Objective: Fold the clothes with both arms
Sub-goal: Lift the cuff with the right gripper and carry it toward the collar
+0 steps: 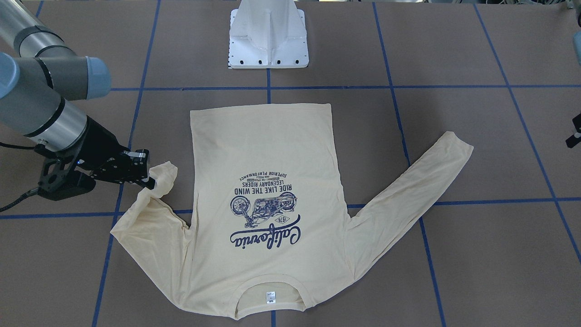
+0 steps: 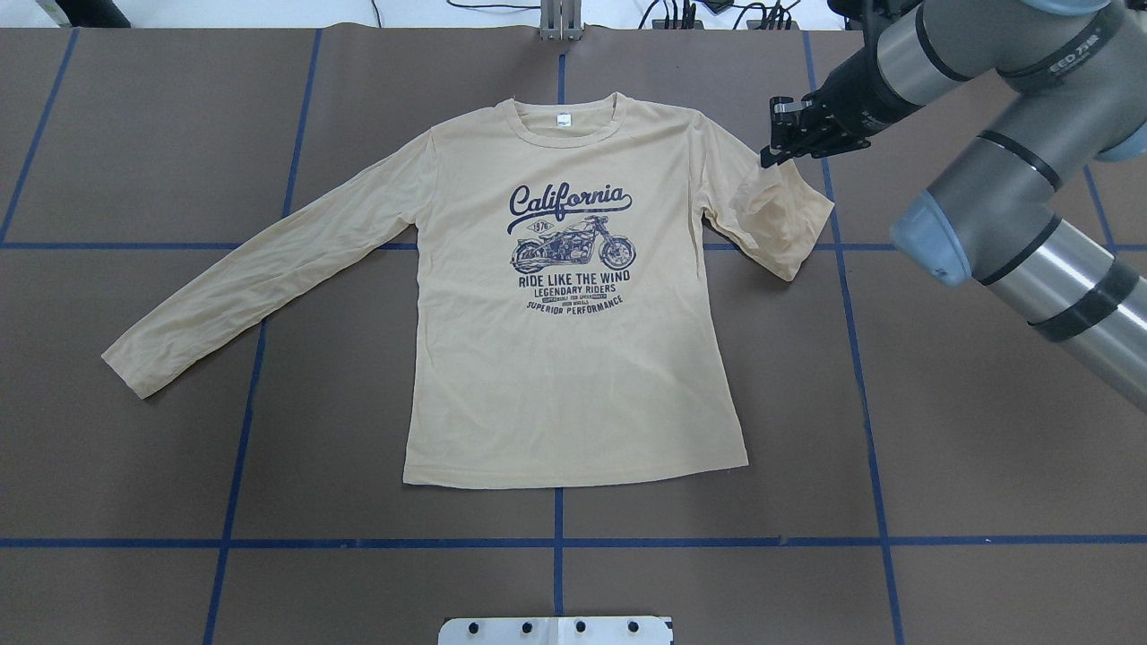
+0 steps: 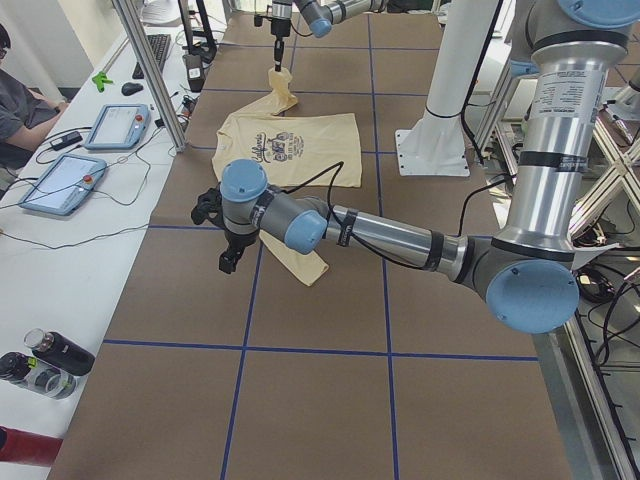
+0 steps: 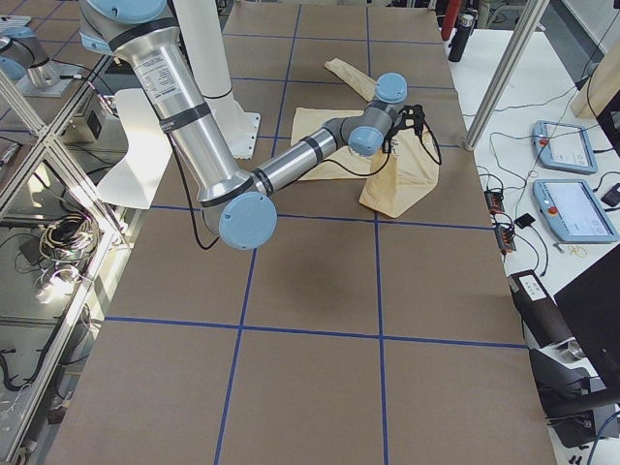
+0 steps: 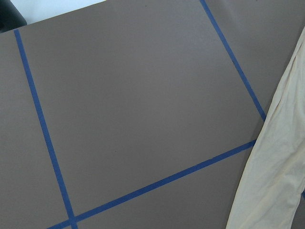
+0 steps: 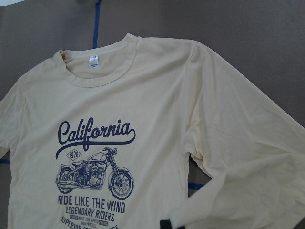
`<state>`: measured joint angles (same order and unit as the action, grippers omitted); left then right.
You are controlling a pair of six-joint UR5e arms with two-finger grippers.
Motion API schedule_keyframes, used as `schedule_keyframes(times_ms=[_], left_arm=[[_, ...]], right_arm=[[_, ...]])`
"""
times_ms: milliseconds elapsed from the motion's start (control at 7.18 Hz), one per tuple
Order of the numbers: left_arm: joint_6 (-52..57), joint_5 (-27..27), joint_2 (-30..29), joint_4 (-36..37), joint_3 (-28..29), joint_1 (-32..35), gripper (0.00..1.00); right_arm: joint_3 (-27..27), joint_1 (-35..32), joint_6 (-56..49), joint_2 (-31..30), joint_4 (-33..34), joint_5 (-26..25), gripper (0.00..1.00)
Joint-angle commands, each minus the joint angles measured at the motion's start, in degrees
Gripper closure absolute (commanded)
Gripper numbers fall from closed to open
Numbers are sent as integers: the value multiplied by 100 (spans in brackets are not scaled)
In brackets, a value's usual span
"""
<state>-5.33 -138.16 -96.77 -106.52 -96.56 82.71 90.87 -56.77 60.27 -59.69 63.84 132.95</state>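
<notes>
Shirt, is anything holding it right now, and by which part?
The right gripper pinches the shirt by one sleeve's cuff end; the left gripper holds nothing.

brown table; blue tape grid; white pedestal; pendant; second pendant; black bottle; person

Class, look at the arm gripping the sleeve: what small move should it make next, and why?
Probably carry the sleeve inward over the chest of the shirt: the right pincer pinches its cuff, lifted and doubled back, while the other sleeve lies spread flat.
</notes>
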Motion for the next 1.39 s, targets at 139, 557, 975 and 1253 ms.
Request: schedule_keyframes(times_ms=[139,557,975,1253], left_arm=[[-47,0,-9,0,-4,17,0],[-47,0,0,0,23,18,0],[-55,0,0,0,49,26,0],[-47,0,0,0,67,26,0]], right_arm=[[-290,17,90,493,-29,-41,100],[-385,25,90,957,-3,-154,100],[-457,25,90,1232,-20,-199,100],[-422,17,99,1293,-47,-199,100]])
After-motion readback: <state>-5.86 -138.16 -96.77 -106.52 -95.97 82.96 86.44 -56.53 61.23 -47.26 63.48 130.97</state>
